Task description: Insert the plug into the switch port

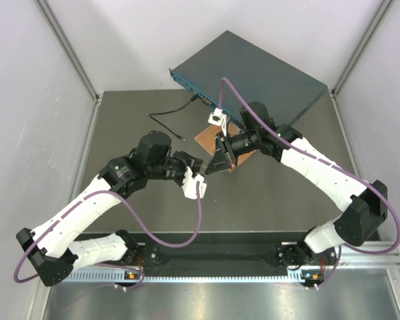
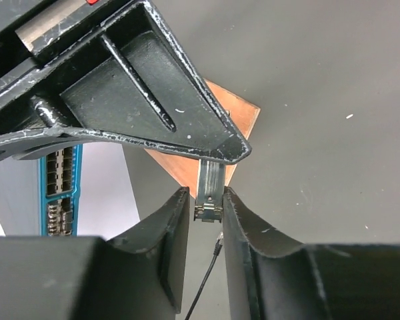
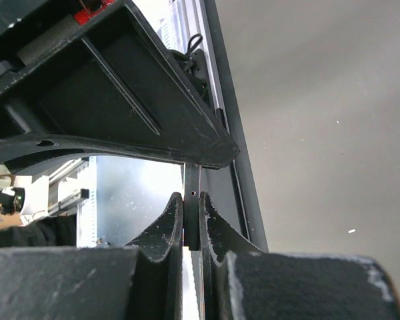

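- Grey tabletop (image 1: 120,200) carries the switch (image 1: 253,73) at its far edge, set at an angle. Its teal port face (image 2: 60,180) looks toward the near-left.
- Wooden board (image 1: 207,139) lies just near of that face, beneath both grippers.
- Left gripper (image 2: 207,200) and right gripper (image 3: 191,203): the right jaws are clenched on the plug (image 2: 209,208), the left jaws are still closing on it, above the board.
- Plug long axis runs from gripper to gripper. The ports lie beyond it, to the far-left. The right arm appears nearer.
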